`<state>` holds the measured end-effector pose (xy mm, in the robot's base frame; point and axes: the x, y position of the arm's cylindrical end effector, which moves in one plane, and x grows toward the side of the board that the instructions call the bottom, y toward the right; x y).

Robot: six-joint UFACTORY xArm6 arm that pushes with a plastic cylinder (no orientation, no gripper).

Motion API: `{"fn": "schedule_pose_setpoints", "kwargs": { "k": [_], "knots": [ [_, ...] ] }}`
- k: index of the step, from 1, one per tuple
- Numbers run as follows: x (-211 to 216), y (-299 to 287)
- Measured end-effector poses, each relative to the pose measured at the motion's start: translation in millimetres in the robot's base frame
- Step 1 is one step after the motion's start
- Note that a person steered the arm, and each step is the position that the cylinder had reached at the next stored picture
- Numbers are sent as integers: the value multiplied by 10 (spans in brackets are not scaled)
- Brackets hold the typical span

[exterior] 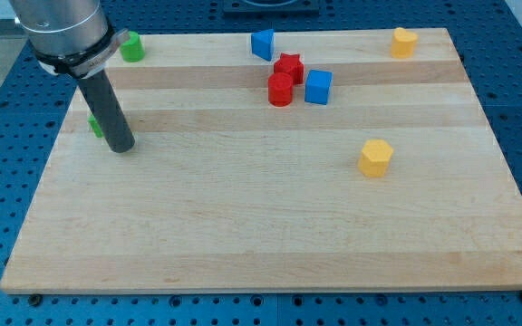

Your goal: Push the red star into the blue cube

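Note:
The red star (288,65) lies near the view's top centre of the wooden board (243,226). The blue cube (318,87) sits just right of and below it, close or touching. A red cylinder (280,90) stands directly below the star, left of the cube. My tip (120,146) rests on the board at the view's left, far from these blocks, with a small green block (94,126) partly hidden just behind the rod.
A second blue block (262,43) lies left of and above the star. A green block (131,46) sits at the top left, a yellow block (404,42) at the top right, and another yellow block (376,157) at centre right.

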<state>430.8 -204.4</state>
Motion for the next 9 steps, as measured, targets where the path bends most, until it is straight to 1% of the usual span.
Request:
{"fn": "schedule_pose_setpoints", "kwargs": {
  "k": [1,2,3,4,7,8,9],
  "knots": [
    [0,330],
    [-1,895],
    [-111,1223],
    [-330,1263],
    [-1263,1265],
    [-1484,1356],
    [-1522,1635]
  ]
}}
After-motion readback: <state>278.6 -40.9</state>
